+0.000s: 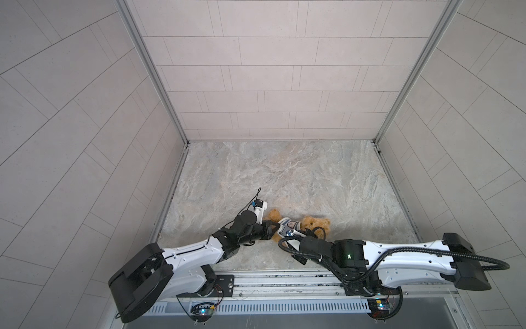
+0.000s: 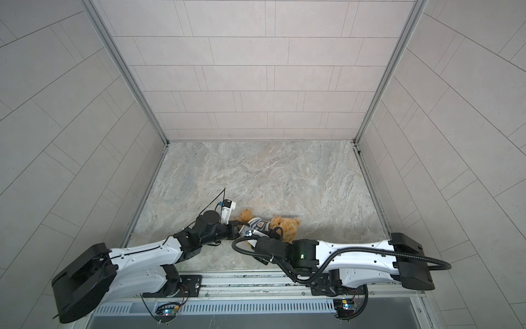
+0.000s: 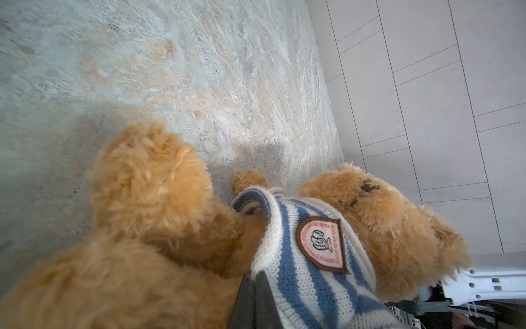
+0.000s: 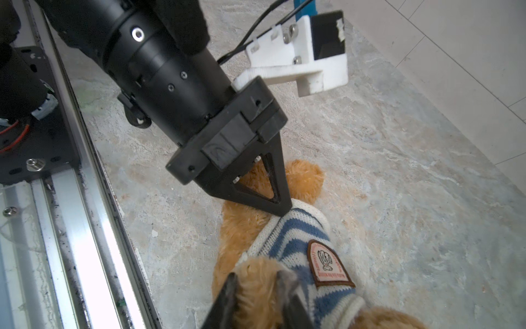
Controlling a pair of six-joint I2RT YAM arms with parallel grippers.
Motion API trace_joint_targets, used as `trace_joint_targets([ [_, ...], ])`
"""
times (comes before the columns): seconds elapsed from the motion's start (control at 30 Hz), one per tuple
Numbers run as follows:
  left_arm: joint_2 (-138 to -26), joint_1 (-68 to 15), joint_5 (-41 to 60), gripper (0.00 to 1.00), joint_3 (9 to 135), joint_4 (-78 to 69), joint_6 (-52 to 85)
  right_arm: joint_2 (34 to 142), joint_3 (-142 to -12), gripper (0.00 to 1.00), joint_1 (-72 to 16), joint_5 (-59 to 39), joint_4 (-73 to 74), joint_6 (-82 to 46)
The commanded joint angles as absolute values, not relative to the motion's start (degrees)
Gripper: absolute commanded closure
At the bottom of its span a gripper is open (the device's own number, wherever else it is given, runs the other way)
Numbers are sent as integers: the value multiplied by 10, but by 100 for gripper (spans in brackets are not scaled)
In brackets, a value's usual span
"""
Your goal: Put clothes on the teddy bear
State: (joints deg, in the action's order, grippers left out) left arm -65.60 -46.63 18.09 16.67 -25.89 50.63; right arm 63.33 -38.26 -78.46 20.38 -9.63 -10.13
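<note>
A robot lab booth: panel walls (image 1: 270, 71), stone-print tabletop (image 1: 284, 176), aluminium rail (image 1: 284, 282).

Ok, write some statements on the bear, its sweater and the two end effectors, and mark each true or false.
1. The bear lies on the table. True.
2. The sweater is plain red. False: it is blue-and-white striped, with a badge.
3. The left end effector pinches the sweater's hem. True.
4. The right end effector hangs clear of the bear. False: it closes on a furry limb.
5. The sweater lies beside the bear. False: it is on the bear's torso.
</note>
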Motion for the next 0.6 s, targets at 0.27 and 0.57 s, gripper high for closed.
trace_joint_targets([
  [0.27,-641,-459,168,100,156,-243,493,510,-325,100,-788,203,-22,-102],
  [0.57,-614,-457,145,100,163,-182,462,401,-250,100,-788,211,77,-105],
])
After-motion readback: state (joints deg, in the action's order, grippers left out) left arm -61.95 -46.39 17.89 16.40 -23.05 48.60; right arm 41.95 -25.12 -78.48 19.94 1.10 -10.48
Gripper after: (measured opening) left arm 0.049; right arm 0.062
